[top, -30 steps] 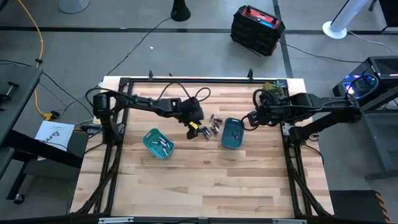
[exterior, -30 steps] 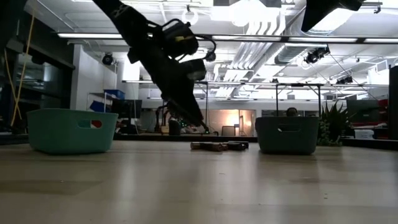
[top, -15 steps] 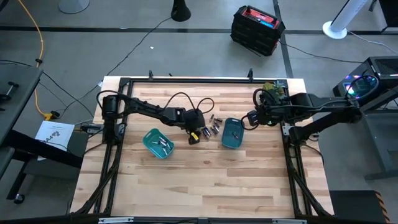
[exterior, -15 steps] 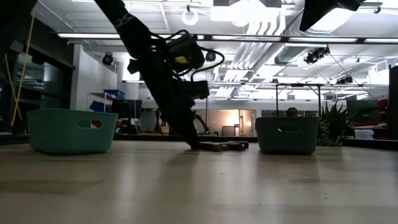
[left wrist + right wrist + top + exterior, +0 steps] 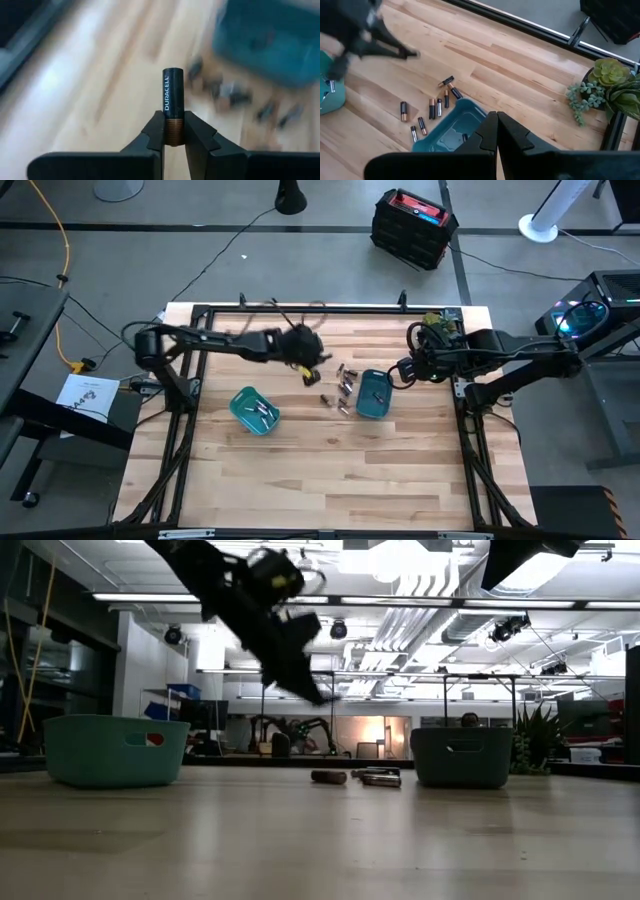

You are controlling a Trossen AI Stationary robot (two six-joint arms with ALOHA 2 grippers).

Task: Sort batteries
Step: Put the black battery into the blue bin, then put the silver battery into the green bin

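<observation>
My left gripper (image 5: 308,366) hangs above the table (image 5: 330,470), left of a cluster of loose batteries (image 5: 340,388), and is shut on one black-and-copper battery (image 5: 173,90). In the low view it (image 5: 318,695) is well above the batteries (image 5: 355,777), which lie on their sides. A teal bin (image 5: 254,410) with some batteries sits at near left, a second teal bin (image 5: 374,394) to the right of the cluster. My right gripper (image 5: 496,127) is shut and empty, held high over the right bin (image 5: 445,131). My left gripper pinches the battery's copper-coloured end (image 5: 173,131) between its two fingertips (image 5: 154,134). The fingers slant down from the table's left side and lie along the battery, whose black end (image 5: 173,75) sticks out past them. The battery is lifted clear of the table.
A potted succulent (image 5: 606,82) stands at the table's far right corner. A black frame rail (image 5: 300,310) runs along the far edge. The near half of the wooden top holds nothing that shows.
My left gripper dipped to the left edge of the battery cluster, shut on one battery, then rose and moved toward the table's far edge, tipping less steeply. The battery is now lifted clear.
</observation>
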